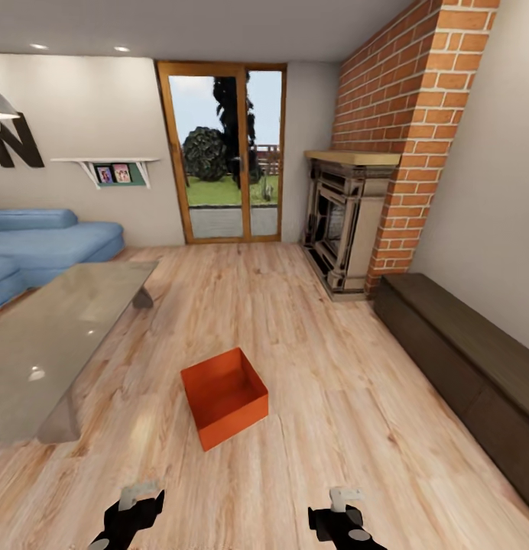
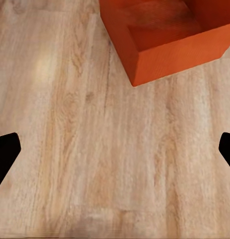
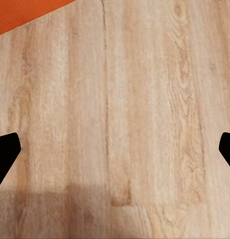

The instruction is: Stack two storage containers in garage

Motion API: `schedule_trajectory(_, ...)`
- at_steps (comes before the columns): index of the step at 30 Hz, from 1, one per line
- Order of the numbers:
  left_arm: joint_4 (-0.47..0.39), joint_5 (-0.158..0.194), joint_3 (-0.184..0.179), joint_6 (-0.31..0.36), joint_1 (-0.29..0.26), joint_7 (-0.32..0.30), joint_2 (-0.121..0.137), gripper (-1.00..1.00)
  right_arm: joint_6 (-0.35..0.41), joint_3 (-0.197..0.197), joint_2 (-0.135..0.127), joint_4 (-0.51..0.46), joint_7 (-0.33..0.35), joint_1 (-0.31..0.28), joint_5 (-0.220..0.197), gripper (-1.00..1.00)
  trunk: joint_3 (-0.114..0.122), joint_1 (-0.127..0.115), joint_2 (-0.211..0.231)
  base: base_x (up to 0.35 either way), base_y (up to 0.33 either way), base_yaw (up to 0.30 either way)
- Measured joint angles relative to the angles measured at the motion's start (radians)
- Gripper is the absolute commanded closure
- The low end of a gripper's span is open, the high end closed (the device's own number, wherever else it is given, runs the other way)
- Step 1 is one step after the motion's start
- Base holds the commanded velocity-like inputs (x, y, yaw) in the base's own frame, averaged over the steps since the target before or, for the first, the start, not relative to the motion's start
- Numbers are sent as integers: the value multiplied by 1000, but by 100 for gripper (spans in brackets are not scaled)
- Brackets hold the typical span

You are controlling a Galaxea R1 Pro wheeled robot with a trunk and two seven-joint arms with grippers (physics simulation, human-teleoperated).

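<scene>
We see one red-orange storage container (image 1: 225,396) sitting open-top and empty on the light wood floor (image 1: 333,397) of the living room, a little toward 11 o'clock from our stance and turned at an angle to the planks. At about 10 o'clock stands the low glass surface (image 1: 62,336), near the container but not touching it, with the blue sofa (image 1: 47,244) beyond it. The brick fireplace (image 1: 348,221) rises at 1 o'clock, a long dark cabinet (image 1: 463,359) runs along the wall at 2 o'clock, and a glazed garden door (image 1: 226,153) closes the room at 12 o'clock.

Our left pincer (image 1: 140,490) and right pincer (image 1: 345,496) hang low in front of us, both short of the container. In each wrist view the two black fingertips (image 2: 5,154) (image 3: 5,152) sit at opposite edges, so both pincers are spread wide and hold nothing. The container's corner (image 2: 159,40) shows ahead of the left pincer, and only a sliver of orange (image 3: 20,15) ahead of the right.
</scene>
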Motion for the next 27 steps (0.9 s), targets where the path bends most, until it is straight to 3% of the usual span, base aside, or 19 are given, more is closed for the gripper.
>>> schedule_trajectory(27,0,0,0,0,0,0,0,-100,0,0,0,0,0,0,0,-100,0,0,0,0,0,288)
